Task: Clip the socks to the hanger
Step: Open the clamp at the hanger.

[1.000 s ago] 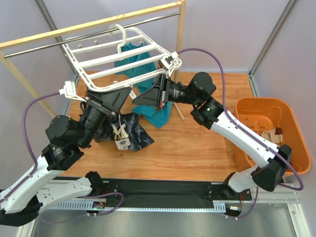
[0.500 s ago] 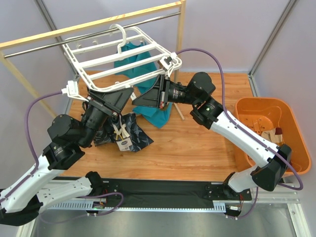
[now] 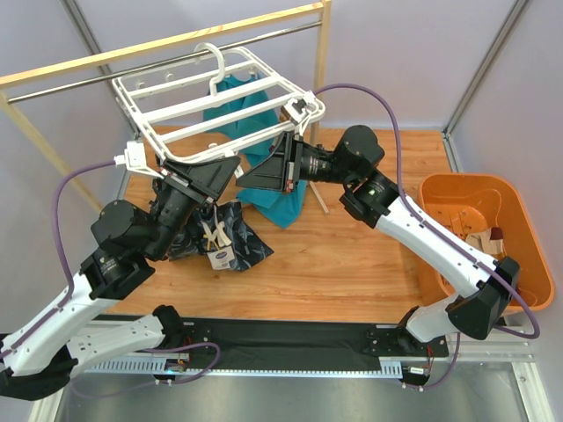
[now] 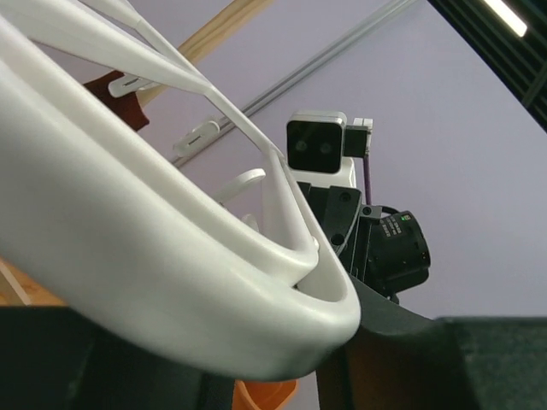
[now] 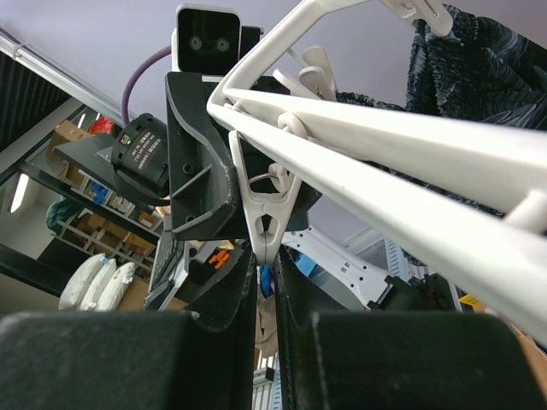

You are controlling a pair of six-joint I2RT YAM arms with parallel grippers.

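Right jaws first: clenched, and between them sits the tail of a white clip [image 5: 267, 213], so the right gripper [image 5: 265, 256] is pinching one of the dangling pegs under the near rim. Nothing is in that clip's mouth, though. No sock there!

Over on the left, the jaws straddle the rounded near corner of the hanger [image 4: 171, 282], one finger either side with the rim filling the gap. I'd call that a grip, the left gripper [image 4: 269, 342] steadying the frame.

Pull back and the hanger hangs level from the rail [image 3: 88, 79], above the far-left part of the tabletop, with a teal cloth [image 3: 281, 207] draped beneath it.

A dark red scrap shows by a far clip in the left wrist view. It may be a sock already up, but I can't swear to it.

Now, the socks [image 3: 489, 236]: beige and maroon pieces lie in the orange basket [image 3: 457, 183] by the right edge, well apart from both arms. A pale tagged bundle [image 3: 214, 236] rests on the navy cloth [image 3: 251, 242] toward the left edge; it's too small to name.

My read is that it's early going. The frame is braced and a clip is squeezed, but neither gripper carries a sock. Fetching, feeding and clipping are all left.
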